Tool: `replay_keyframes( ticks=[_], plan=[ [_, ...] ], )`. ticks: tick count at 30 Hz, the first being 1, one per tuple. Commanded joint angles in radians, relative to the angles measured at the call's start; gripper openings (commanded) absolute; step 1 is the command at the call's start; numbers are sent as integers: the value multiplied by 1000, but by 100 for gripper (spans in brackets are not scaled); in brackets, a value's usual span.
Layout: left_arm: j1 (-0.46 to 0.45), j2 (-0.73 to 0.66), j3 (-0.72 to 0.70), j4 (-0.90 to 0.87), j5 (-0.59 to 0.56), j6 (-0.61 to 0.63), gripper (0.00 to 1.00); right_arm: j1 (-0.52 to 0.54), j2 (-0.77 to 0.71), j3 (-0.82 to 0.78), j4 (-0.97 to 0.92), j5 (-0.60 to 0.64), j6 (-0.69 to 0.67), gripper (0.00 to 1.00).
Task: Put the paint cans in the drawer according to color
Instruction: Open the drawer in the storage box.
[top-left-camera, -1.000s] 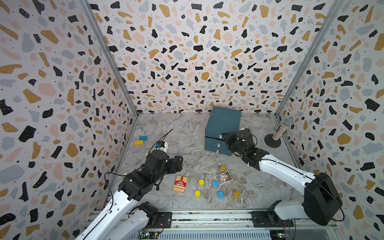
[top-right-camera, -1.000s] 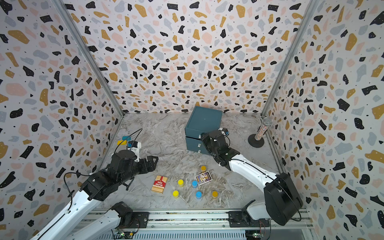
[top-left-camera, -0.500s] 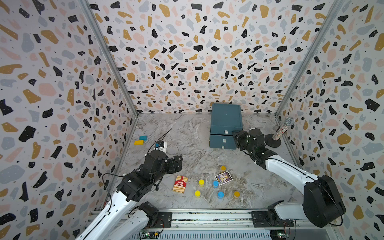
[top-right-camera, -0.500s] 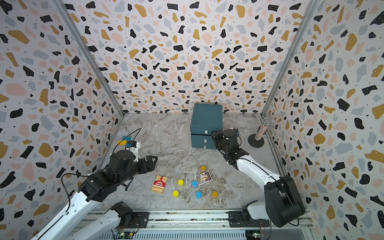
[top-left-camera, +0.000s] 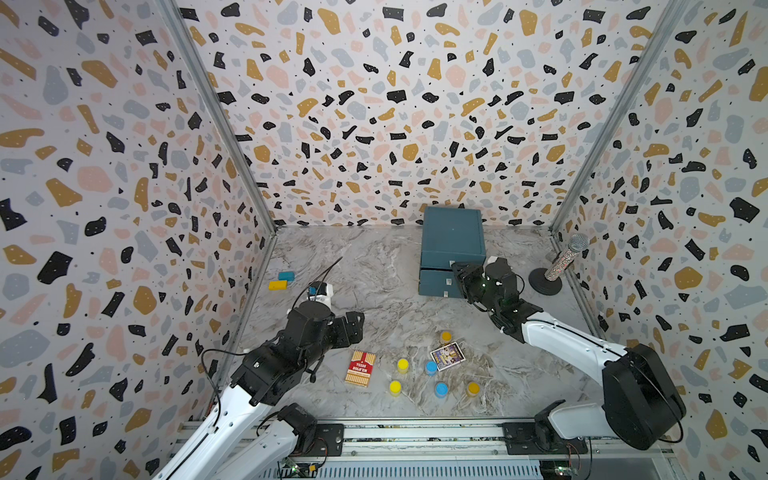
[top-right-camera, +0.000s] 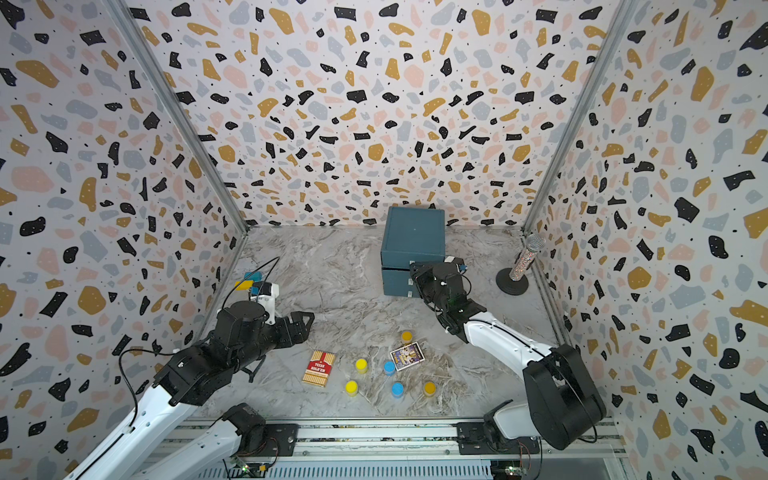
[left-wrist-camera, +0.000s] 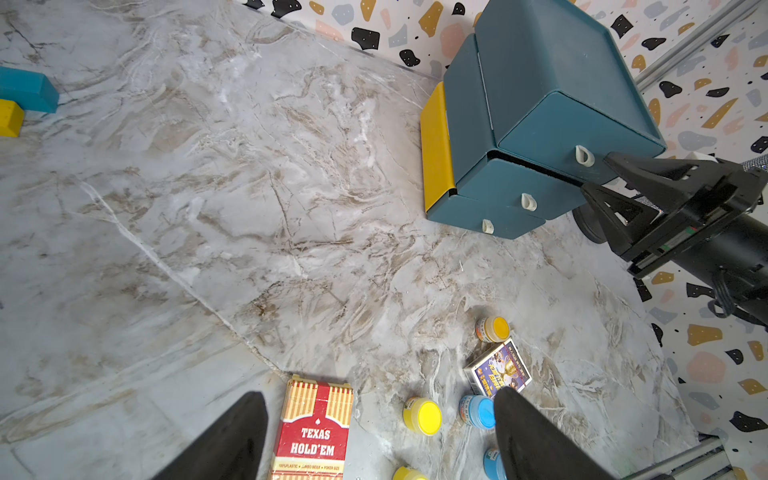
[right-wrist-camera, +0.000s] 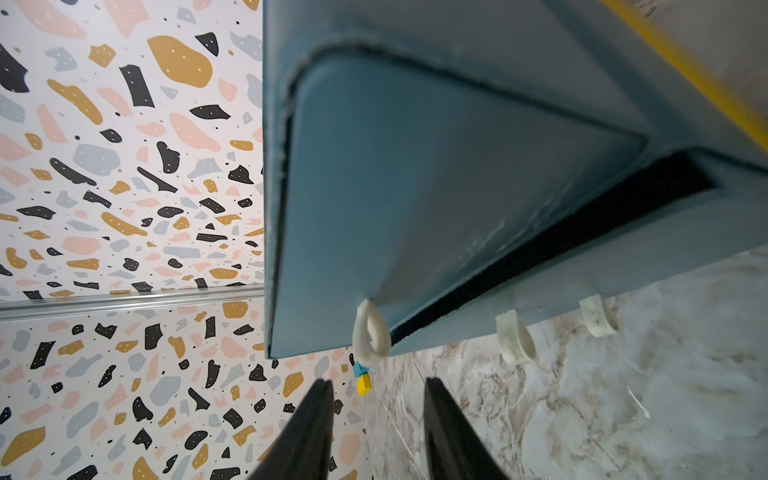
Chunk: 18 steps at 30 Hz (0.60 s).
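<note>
Your right fingers (right-wrist-camera: 313, 424) are hovering apart and empty, the top pull tab (right-wrist-camera: 371, 332) of the drawer (right-wrist-camera: 415, 187) lying just ahead of their gap. Your left fingers (left-wrist-camera: 237, 440) are hanging open, well away.

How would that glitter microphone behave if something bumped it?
Probably tippy: the microphone stands tall and tilted on a small round base. A low push on that base would more likely slide it across the smooth table.
</note>
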Motion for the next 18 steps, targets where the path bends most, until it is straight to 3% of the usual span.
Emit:
replay_keyframes(
  ticks=[1,10,18],
  plan=[
    [-6,-12,32,0,-11,7,88,-2,29,62,38,12,1,39],
    [-6,-22,40,-6,-16,16,88,-2,38,81,19,40,3,27],
    [-6,-19,45,-10,-13,21,88,-16,57,85,31,44,2,7]
  ],
)
